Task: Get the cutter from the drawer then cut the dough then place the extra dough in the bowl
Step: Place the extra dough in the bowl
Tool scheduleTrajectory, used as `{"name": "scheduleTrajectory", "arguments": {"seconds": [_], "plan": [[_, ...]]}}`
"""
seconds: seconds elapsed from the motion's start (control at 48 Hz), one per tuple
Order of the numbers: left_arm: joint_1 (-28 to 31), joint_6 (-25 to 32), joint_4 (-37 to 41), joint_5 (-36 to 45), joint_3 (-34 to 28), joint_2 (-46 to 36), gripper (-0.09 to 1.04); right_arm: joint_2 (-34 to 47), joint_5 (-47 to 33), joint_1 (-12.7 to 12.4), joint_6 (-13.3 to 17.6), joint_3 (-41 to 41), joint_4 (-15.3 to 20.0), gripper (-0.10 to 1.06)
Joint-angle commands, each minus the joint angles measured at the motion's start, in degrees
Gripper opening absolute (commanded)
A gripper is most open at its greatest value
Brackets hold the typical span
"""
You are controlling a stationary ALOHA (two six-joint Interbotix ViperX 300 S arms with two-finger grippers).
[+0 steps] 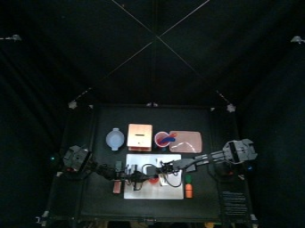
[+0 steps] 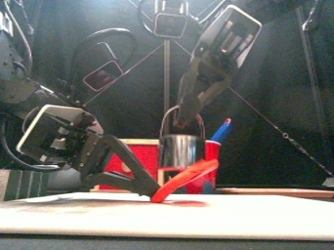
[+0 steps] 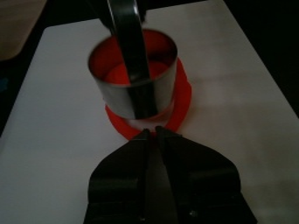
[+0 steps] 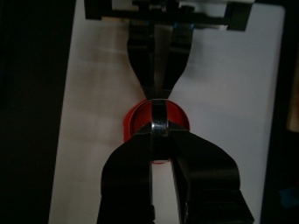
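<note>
One dough ring (image 3: 118, 123), seemingly half behind cutter (image 3: 170, 86)

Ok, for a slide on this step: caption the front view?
Left gripper pinches the red dough ring while right gripper holds the metal cutter on the white board.

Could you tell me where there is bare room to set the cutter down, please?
The white board's front strip, between the dough ring and the table's front edge, is bare. Its middle is crowded: the left gripper pinches the ring beside the cutter, held by the right gripper. The red cup stands behind the board; bowl, wooden box and pink tray fill the back.
</note>
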Motion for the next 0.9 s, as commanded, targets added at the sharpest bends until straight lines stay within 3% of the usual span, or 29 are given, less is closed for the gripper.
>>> {"name": "scheduleTrajectory", "arguments": {"seconds": [0.021, 0.333, 0.646, 0.896], "plan": [[0.18, 0.00, 0.00, 0.09, -0.62, -0.53, 0.59, -5.36, -0.09, -0.44, 0.00, -0.18, -0.53, 0.38], [0.18, 0.00, -0.09, 0.18, -0.70, -1.05, 0.59, -12.74, 0.53, -0.97, 0.18, 8.09, -0.79, 0.38], [1.14, 0.35, -0.35, 0.26, -0.35, -4.92, 0.59, -17.31, -0.70, -2.81, 0.18, 20.39, 2.99, 0.38], [1.93, 0.44, -0.26, 3.43, -0.70, -7.65, 0.59, -17.58, -5.45, -3.08, 0.09, 24.70, 4.04, 0.39]]}}
